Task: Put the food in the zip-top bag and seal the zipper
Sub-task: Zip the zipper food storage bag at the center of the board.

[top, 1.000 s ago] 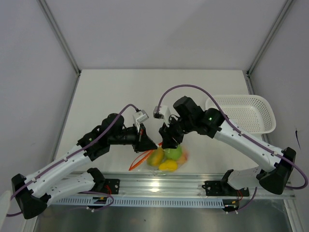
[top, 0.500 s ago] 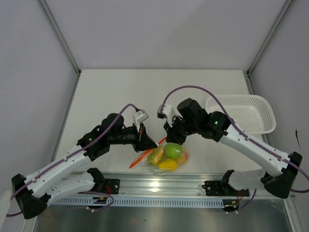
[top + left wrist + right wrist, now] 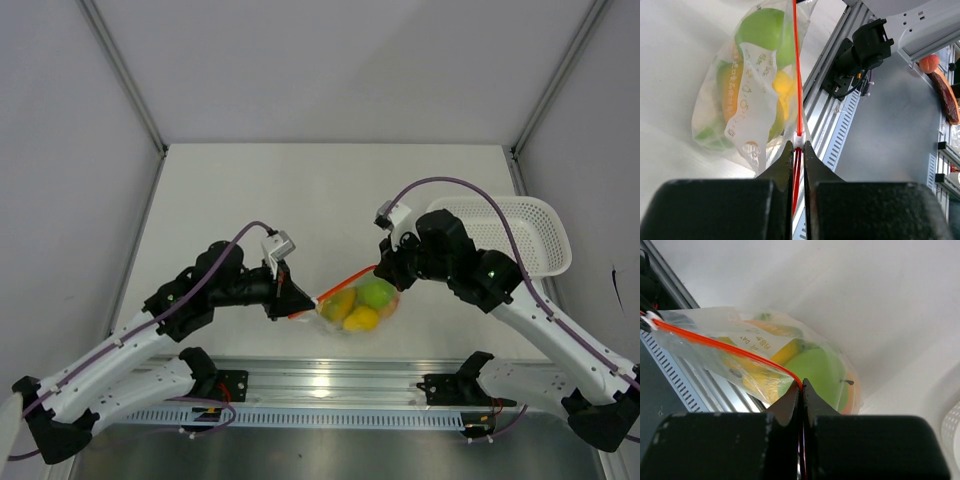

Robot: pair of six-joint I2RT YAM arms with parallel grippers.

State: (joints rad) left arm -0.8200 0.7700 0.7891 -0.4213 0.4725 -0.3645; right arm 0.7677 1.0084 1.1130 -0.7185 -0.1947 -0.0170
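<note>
We pinched each zipper [image 3: 794, 75] end with left gripper [image 3: 796, 146] and right gripper [image 3: 801, 386], holding the zip-top bag [image 3: 747, 105] taut for sealing.

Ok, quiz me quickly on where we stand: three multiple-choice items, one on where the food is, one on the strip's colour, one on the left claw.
1. Where is the food?
A. loose on the table
B. in the basket
C. inside the bag

2. What colour is the zipper strip?
A. orange-red
B. blue
C. white

3. The left claw is:
A. open
B. shut on the zipper strip
C. shut on the basket

Answers: 1 C, the fruit shows through the clear plastic. 2 A, an orange-red line runs along the bag's edge. 3 B, the left wrist view shows its fingers pinching the strip's end.
</note>
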